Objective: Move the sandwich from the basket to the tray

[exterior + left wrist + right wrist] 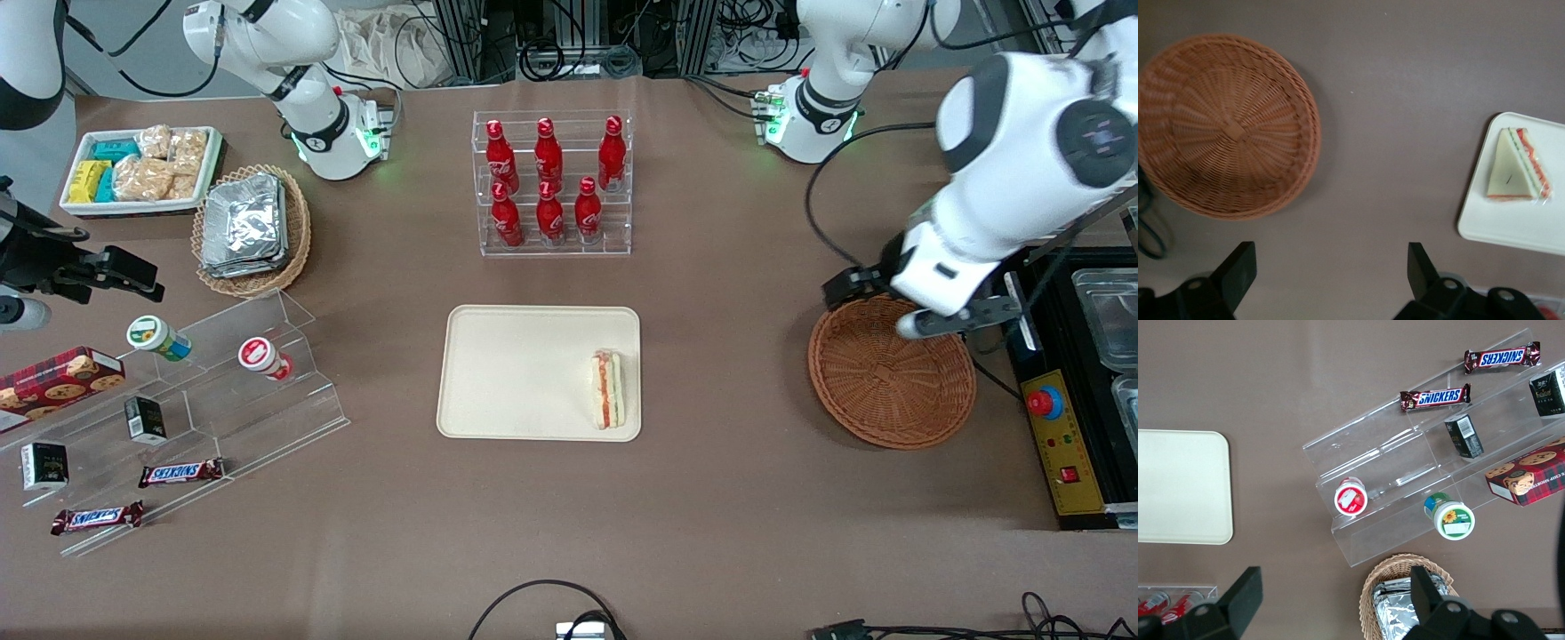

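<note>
Little can go wrong now: the sandwich (608, 388) stands on its edge on the tray (516, 373), close to the rim at its working-arm end, so a bump to the tray could slide it off. The basket (876, 391) is empty. The gripper (1331, 273) hovers above the basket's far edge, fingers wide apart, holding nothing.

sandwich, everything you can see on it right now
The sandwich is a triangular wedge of pale white bread with orange-red and green filling along one edge, apparently in clear wrap. It stands on its edge on the tray, near the rim toward the working arm's end. Nothing grips it; the open gripper is over the basket.
</note>
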`<state>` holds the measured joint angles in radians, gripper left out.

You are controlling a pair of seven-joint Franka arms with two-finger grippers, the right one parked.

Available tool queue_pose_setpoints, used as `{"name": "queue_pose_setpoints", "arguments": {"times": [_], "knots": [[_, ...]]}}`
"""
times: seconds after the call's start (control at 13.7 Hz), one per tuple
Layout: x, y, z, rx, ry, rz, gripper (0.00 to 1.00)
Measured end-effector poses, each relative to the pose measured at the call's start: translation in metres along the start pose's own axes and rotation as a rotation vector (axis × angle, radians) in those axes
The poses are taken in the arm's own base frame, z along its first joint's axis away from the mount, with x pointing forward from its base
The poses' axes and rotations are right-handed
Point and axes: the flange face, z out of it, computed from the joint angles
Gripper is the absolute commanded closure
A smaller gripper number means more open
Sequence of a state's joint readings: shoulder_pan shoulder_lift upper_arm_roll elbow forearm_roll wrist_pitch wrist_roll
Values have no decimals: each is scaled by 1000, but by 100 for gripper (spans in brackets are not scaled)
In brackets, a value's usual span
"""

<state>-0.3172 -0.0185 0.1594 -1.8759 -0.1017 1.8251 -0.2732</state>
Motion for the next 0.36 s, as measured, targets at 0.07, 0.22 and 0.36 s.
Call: {"name": "queue_pose_setpoints", "arguments": {"times": [0.07, 0.22, 0.36], "knots": [[0, -9, -5, 1, -7, 46, 0], [4, -21, -13, 1, -6, 117, 0], [8, -20, -26, 43, 0, 203, 0]]}}
